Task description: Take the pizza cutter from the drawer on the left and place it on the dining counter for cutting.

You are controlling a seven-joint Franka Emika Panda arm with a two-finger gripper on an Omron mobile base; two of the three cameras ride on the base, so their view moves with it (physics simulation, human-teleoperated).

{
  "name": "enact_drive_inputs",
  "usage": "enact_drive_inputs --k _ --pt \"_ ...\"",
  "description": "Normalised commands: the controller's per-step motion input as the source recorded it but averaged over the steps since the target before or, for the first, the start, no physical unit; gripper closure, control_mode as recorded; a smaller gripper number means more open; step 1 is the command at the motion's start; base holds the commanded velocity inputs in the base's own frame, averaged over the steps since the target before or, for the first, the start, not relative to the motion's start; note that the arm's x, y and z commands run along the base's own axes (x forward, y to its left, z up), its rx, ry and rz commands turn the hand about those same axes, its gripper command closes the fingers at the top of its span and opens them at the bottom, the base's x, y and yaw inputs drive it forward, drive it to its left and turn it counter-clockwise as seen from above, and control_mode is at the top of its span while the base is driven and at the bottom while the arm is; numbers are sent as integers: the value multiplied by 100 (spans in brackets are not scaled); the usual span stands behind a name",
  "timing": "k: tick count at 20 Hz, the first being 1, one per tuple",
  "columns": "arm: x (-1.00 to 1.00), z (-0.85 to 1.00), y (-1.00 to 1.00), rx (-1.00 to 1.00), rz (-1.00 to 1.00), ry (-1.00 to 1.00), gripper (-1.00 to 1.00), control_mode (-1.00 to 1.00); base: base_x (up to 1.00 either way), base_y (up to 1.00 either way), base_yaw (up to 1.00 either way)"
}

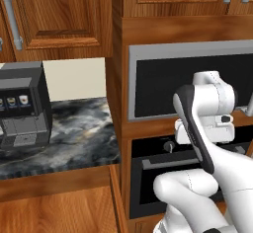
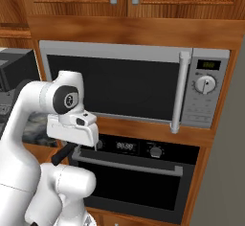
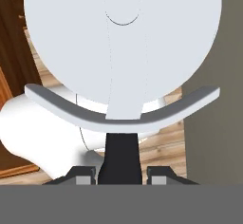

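The drawer and the dining counter are out of view. My gripper (image 2: 62,155) hangs folded in close to the arm, pointing down in front of the oven. In the hand view the gripper (image 3: 122,175) looks down, and its two dark fingertips (image 3: 85,175) stand apart. It holds the pizza cutter by its black handle. Wooden floor lies beyond it.
Ahead is a wall unit with a grey microwave (image 2: 129,84) above a black oven (image 2: 139,172). To the left a coffee machine (image 1: 22,106) stands on a marbled counter (image 1: 84,138). Wooden cabinets (image 1: 64,15) hang above. A grey wall (image 2: 225,172) closes the right side.
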Motion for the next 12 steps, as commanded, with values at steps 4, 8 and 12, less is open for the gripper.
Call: enact_drive_inputs --k 4,8,12 --pt "1 0 0 0 0 0 100 -100 0 0 0" --pt "0 0 0 0 0 0 100 -100 0 0 0" --pt "-1 0 0 0 0 0 100 100 -32 -22 0"
